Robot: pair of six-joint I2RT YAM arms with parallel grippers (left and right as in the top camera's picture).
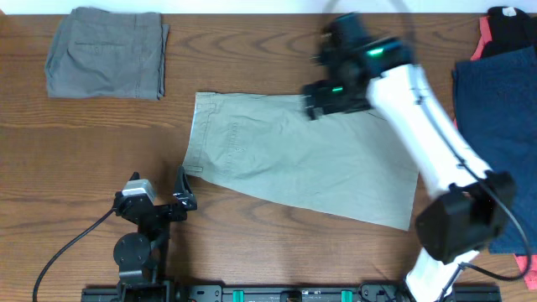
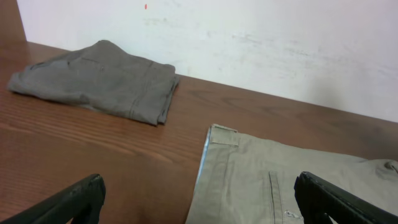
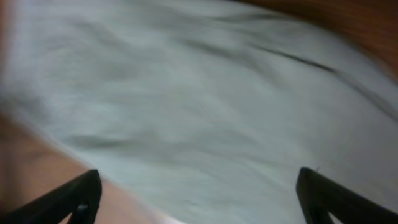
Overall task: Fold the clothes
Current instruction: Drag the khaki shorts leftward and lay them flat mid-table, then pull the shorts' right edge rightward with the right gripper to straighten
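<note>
The right gripper (image 3: 198,177) is spread wide over the khaki shorts (image 1: 294,159) and holds nothing. The left gripper (image 2: 196,183) is equally wide and empty, near the waistband corner. The shorts lie flat in the middle of the desk (image 1: 84,168), waistband leftward. The right arm (image 1: 419,126) reaches across to their far edge, and the left arm (image 1: 138,243) hovers at the near side.
</note>
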